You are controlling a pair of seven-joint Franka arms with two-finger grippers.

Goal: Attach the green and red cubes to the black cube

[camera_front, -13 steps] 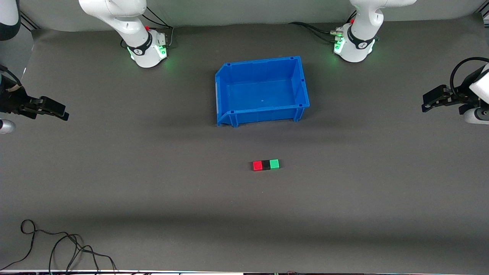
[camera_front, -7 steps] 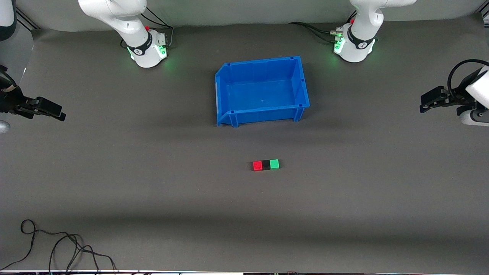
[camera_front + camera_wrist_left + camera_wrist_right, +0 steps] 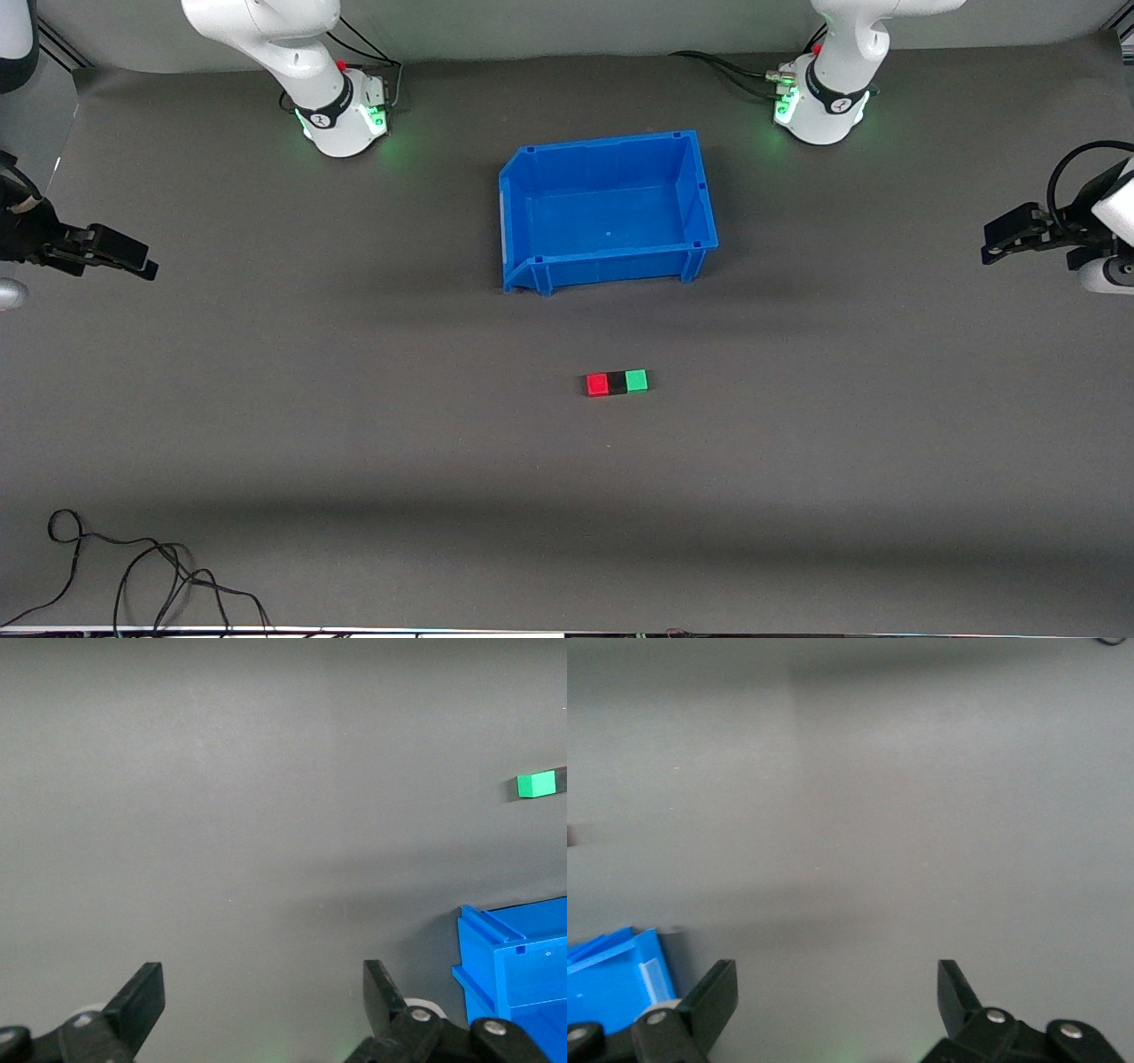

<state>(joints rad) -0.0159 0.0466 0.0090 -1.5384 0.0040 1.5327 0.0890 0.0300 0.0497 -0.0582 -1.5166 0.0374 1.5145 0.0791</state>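
The red cube [image 3: 597,384], black cube [image 3: 617,382] and green cube [image 3: 636,380] sit touching in one row on the grey mat, black in the middle, nearer the front camera than the blue bin. The green cube also shows in the left wrist view [image 3: 536,784]. My left gripper [image 3: 997,241] is open and empty over the mat at the left arm's end of the table. My right gripper [image 3: 133,259] is open and empty over the mat at the right arm's end. Both are well away from the cubes.
An empty blue bin [image 3: 607,266] stands mid-table between the arm bases and the cubes; its corner shows in both wrist views [image 3: 514,957] [image 3: 611,979]. A black cable [image 3: 133,576] lies at the front edge toward the right arm's end.
Both grippers have shifted only slightly at the table's ends. The cube row and the bin have not moved.
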